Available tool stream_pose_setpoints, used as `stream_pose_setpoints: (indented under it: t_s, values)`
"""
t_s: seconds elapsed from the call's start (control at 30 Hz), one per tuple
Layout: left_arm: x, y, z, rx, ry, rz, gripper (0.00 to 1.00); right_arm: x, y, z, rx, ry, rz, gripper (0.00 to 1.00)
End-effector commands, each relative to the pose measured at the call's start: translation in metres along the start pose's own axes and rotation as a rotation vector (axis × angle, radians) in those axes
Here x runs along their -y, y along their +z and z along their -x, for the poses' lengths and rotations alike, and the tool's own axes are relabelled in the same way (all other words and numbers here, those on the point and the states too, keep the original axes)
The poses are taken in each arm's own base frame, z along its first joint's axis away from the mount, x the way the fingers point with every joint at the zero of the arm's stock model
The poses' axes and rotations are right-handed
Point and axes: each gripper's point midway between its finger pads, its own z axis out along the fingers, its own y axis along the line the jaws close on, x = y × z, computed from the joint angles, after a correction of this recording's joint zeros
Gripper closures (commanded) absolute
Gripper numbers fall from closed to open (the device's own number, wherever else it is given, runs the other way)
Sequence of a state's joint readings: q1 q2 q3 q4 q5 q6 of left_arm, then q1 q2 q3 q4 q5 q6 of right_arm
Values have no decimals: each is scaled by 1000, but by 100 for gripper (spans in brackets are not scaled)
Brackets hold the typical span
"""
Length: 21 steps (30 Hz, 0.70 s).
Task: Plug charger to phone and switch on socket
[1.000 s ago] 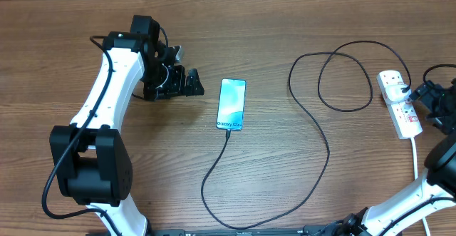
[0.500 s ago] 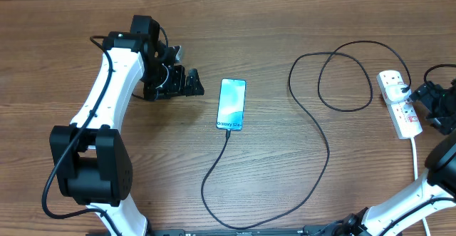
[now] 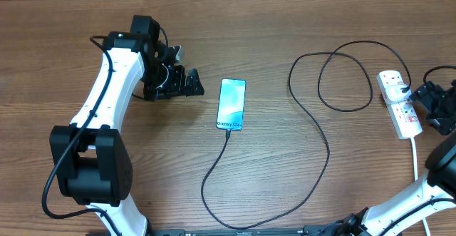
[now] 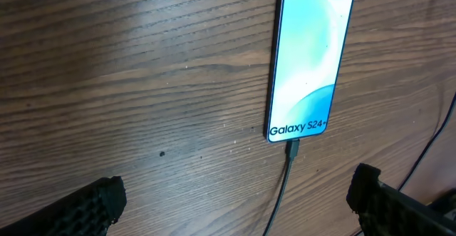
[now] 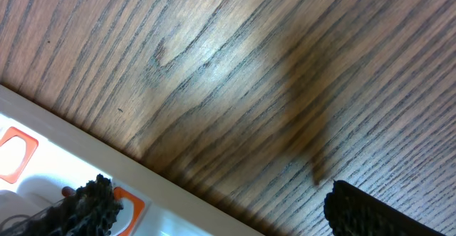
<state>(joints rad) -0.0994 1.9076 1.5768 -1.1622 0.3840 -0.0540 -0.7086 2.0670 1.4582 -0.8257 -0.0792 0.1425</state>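
The phone (image 3: 231,104) lies flat mid-table with its blue-teal screen up, also in the left wrist view as the phone (image 4: 310,58). The charger (image 3: 324,140), a thin black cable, runs from the phone's near end in wide loops to the socket (image 3: 400,111), a white power strip at the right. In the left wrist view the charger (image 4: 287,172) tip sits in the phone's port. My left gripper (image 3: 192,83) hovers open left of the phone, as the left gripper (image 4: 235,207). My right gripper (image 3: 429,98) is open beside the socket (image 5: 50,140), one finger (image 5: 85,207) over an orange-red switch (image 5: 132,204).
The socket's thick white lead (image 3: 415,157) runs toward the table's front edge at the right. The cable's loops (image 3: 342,79) cover the wood between phone and socket. My left arm (image 3: 107,100) stretches along the table's left side.
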Motion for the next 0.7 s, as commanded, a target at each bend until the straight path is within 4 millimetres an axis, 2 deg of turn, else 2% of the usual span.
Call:
stream_pose_setpoints:
  t_s: [0.0, 0.3, 0.4, 0.67]
  values:
    - [5, -7, 1, 22, 2, 1, 0, -7, 20, -42, -132, -71, -7, 5]
    - [5, -7, 1, 22, 2, 1, 0, -9, 19, -54, -180, -99, -7, 3]
    - [5, -7, 1, 22, 2, 1, 0, -14, 16, -52, -180, -96, 17, 4]
    - [5, -7, 1, 22, 2, 1, 0, -23, -10, -19, -115, -102, 27, 0]
